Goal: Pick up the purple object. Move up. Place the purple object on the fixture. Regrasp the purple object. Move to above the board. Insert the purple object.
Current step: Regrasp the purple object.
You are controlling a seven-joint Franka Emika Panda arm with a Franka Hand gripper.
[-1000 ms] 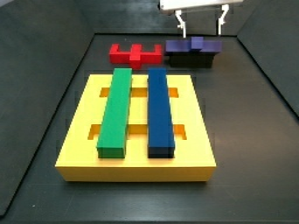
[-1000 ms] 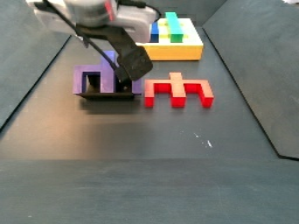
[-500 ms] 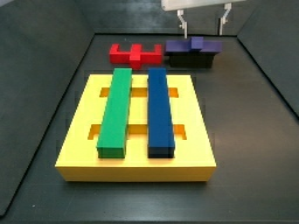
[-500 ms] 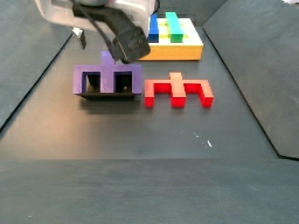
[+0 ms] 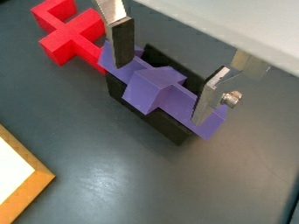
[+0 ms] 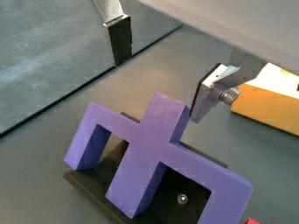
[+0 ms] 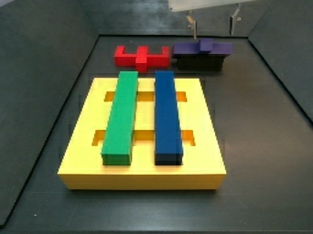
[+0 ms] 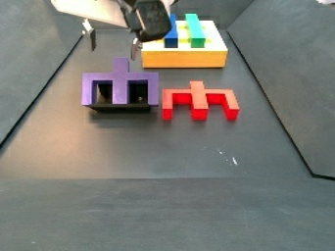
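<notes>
Gripper (image 5: 170, 73) higher above purple object (image 5: 152, 87) than before.

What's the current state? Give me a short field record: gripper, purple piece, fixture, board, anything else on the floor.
gripper: open, empty, hanging above the purple object, clear of it
purple object: resting on the fixture, not held
fixture: black, on the floor beside the red block
board: yellow, carrying a green bar and a blue bar
red block: on the floor, untouched
task stage: placed on fixture; regrasp not yet done
</notes>
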